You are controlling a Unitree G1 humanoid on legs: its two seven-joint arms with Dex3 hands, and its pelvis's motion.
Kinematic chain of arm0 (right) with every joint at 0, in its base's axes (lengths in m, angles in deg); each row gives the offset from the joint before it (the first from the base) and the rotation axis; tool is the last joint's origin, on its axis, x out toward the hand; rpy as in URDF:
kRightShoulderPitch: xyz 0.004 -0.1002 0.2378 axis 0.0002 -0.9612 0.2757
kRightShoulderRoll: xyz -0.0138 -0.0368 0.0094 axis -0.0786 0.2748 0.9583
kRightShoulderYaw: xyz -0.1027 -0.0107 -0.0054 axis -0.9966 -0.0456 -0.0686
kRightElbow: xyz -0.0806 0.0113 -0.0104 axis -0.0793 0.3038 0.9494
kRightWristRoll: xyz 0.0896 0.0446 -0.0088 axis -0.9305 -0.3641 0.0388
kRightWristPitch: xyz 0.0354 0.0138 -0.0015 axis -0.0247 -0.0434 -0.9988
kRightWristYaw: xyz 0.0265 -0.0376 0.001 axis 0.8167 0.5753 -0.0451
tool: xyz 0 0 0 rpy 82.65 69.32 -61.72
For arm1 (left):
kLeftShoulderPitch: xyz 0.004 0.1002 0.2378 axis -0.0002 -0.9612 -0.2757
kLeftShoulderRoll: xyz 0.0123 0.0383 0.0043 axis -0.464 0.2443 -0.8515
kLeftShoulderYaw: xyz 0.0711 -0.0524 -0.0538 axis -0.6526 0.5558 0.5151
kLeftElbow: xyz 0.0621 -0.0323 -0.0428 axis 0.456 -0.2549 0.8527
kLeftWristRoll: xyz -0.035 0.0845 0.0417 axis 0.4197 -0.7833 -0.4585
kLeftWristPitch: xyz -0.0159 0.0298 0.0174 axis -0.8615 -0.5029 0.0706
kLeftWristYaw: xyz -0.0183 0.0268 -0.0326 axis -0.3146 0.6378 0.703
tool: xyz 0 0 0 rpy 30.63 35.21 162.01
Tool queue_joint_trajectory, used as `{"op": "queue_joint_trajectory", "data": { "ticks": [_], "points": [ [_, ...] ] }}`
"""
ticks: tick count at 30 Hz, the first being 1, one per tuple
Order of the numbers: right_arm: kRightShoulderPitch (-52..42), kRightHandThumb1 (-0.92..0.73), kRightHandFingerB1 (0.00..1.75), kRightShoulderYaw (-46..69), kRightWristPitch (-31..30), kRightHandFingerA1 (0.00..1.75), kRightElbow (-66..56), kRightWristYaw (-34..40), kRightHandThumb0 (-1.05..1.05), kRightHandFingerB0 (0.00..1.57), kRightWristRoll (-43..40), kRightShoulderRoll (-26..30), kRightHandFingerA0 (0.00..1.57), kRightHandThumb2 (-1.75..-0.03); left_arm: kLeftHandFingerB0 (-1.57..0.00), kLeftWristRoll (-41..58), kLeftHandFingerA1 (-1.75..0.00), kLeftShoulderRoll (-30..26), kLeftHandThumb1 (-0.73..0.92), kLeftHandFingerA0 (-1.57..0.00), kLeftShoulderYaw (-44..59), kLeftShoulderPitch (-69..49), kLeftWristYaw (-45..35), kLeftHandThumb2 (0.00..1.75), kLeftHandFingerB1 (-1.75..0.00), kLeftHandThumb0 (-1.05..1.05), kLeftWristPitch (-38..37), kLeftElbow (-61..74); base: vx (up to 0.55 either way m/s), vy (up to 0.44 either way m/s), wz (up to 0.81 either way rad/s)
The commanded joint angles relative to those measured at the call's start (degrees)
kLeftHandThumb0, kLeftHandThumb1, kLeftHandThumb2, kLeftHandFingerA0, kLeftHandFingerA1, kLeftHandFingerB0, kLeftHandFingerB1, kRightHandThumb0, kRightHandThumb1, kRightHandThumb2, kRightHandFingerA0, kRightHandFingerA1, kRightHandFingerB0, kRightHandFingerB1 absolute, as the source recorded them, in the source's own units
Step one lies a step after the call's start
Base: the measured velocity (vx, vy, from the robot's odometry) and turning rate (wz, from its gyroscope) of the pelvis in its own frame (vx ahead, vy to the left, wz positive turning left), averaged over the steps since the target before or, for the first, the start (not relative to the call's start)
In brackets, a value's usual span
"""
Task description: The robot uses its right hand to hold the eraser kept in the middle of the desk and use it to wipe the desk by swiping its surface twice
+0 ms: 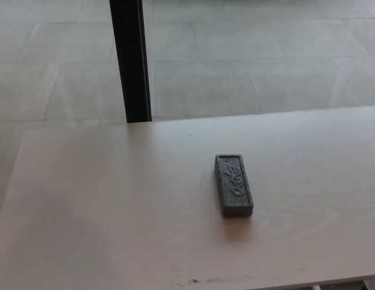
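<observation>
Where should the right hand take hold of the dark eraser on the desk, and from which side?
Probably across its two long sides, near the middle, coming down from above. The eraser lies flat on the desk, narrow and long, pointing nearly away from the robot, with free space all around.

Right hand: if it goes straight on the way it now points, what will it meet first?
That cannot be told: neither hand is in view, so no direction shows. Only the eraser lies on the desk, untouched.

- No text, label, brand or number can be read.
- The eraser (233,185) bears a raised marking on its top, too blurred to make out.
</observation>
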Motion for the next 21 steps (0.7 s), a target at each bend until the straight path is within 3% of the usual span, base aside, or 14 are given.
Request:
{"op": "queue_joint_trajectory", "data": {
  "ticks": [1, 3, 4, 5, 6, 9, 10, 11, 13, 14, 15, 16, 20, 21],
  "points": [
    [4.5, -0.72, 0.36, 13.2, 3.4, 0.73, 0.6, -6.9, -0.65, 0.13, -15.2, 6.6, 0.43, -0.62, -0.42, 6.7, -0.62, -3.1, 0.87, -0.66, 6.1, 1.9, -2.4, 0.65, -0.49, -0.63, -1.4, -2.8, 0.0, 0.0, 0.0],
    [5.6, -0.72, 0.36, 14.1, 2.9, 0.73, -0.4, -6.9, -0.65, 0.13, -15.1, 7.2, 0.43, -0.62, -0.42, 6.3, -0.62, -3.2, 0.87, -0.66, 6.5, 2.1, -2.3, 0.65, -0.49, -0.63, -1.3, -2.9, 0.0, 0.0, 0.0],
    [10.5, -0.7, 0.35, 14.4, 2.0, 0.76, -2.2, -4.4, -0.63, 0.19, -15.3, 9.0, 0.48, -0.61, -0.31, 7.1, -0.75, -2.6, 0.67, -0.66, 7.2, 1.6, -2.4, 1.09, -0.57, -0.57, -0.2, -1.0, 0.0, 0.0, 0.0],
    [12.9, -0.56, 0.47, 14.4, 1.2, 0.72, -3.8, -3.8, -0.64, 0.13, -15.0, 9.7, 0.46, -0.91, -0.3, 7.4, -0.74, -2.6, 0.67, -0.64, 7.6, 1.7, -2.8, 1.09, -0.56, -0.57, -0.2, -1.2, 0.0, 0.0, 0.0],
    [13.7, -0.71, 0.36, 14.4, 0.7, 0.71, -4.6, -3.2, -0.59, 0.22, -14.6, 9.9, 0.51, -0.61, -0.29, 7.2, -0.75, -2.6, 0.67, -0.65, 7.7, 1.8, -3.0, 1.09, -0.56, -0.58, -0.3, -1.4, 0.0, 0.0, 0.0],
    [19.3, -0.73, 0.4, 14.2, -0.9, 0.76, -10.4, -0.7, -0.49, 0.29, -14.7, 9.7, 0.62, -0.62, -0.3, 6.7, -0.74, -2.6, 0.67, -0.66, 7.9, 1.8, -2.8, 1.09, -0.56, -0.57, -0.3, -1.4, 0.0, 0.0, 0.0],
    [21.5, -0.75, 0.42, 13.5, -1.2, 0.72, -12.8, 0.6, -0.48, 0.33, -14.2, 9.6, 0.65, -0.62, -0.42, 6.6, -0.64, -2.7, 0.86, -0.67, 7.9, 2.2, -2.9, 0.65, -0.51, -0.62, -0.7, -2.5, 0.0, 0.0, 0.0],
    [23.6, -0.75, 0.46, 12.7, -1.2, 0.71, -14.6, 1.9, -0.5, 0.41, -13.6, 9.4, 0.74, -0.62, -0.33, 6.4, -0.76, -2.9, 0.67, -0.7, 8.0, 2.4, -2.7, 1.08, -0.58, -0.58, -1.1, -3.2, 0.0, 0.0, 0.0],
    [28.0, -0.71, 0.5, 10.8, -1.8, 0.67, -17.9, 4.5, -0.57, 0.56, -12.2, 9.1, 0.96, -0.61, -0.42, 6.2, -0.63, -3.0, 0.87, -0.66, 7.8, 2.4, -3.2, 0.65, -0.5, -0.62, -1.6, -3.5, 0.0, 0.0, 0.0],
    [32.8, -0.71, 0.45, 8.2, -2.0, 0.7, -22.4, 6.8, -0.52, 0.69, -10.5, 8.6, 0.95, -0.63, -0.3, 6.2, -0.75, -2.6, 0.68, -0.66, 7.7, 1.7, -3.0, 1.09, -0.57, -0.57, -1.0, -1.8, 0.0, 0.0, 0.0],
    [33.2, -0.71, 0.45, 8.0, -2.3, 0.7, -23.2, 7.2, -0.52, 0.69, -10.3, 8.4, 0.95, -0.63, -0.3, 6.2, -0.75, -2.6, 0.68, -0.66, 7.7, 1.6, -3.0, 1.09, -0.57, -0.57, -0.9, -1.6, 0.0, 0.0, 0.0],
    [37.0, -0.75, 0.5, 6.3, -2.7, 0.99, -24.9, 6.5, -0.42, 0.82, -10.5, 8.1, 1.03, -0.64, -0.42, 6.4, -0.65, -2.4, 0.86, -0.67, 7.8, 1.7, -2.6, 0.66, -0.51, -0.62, -0.3, -1.2, 0.0, 0.0, 0.0],
    [44.9, -0.75, 0.8, 0.8, -9.0, 1.39, -34.3, 7.8, -0.28, 0.88, -10.7, 5.8, 0.94, -0.71, -0.3, 6.6, -0.75, -2.7, 0.67, -0.67, 7.9, 1.6, -2.9, 1.09, -0.57, -0.56, 0.0, -1.1, 0.0, 0.0, 0.0],
    [45.9, -0.75, 0.94, -0.6, -9.8, 1.56, -36.5, 8.4, -0.25, 0.83, -10.0, 5.1, 0.88, -0.72, -0.44, 6.1, -0.65, -2.7, 0.86, -0.68, 7.6, 1.9, -2.0, 0.64, -0.51, -0.63, 0.0, -1.3, 0.0, 0.0, 0.0]
  ]
}}
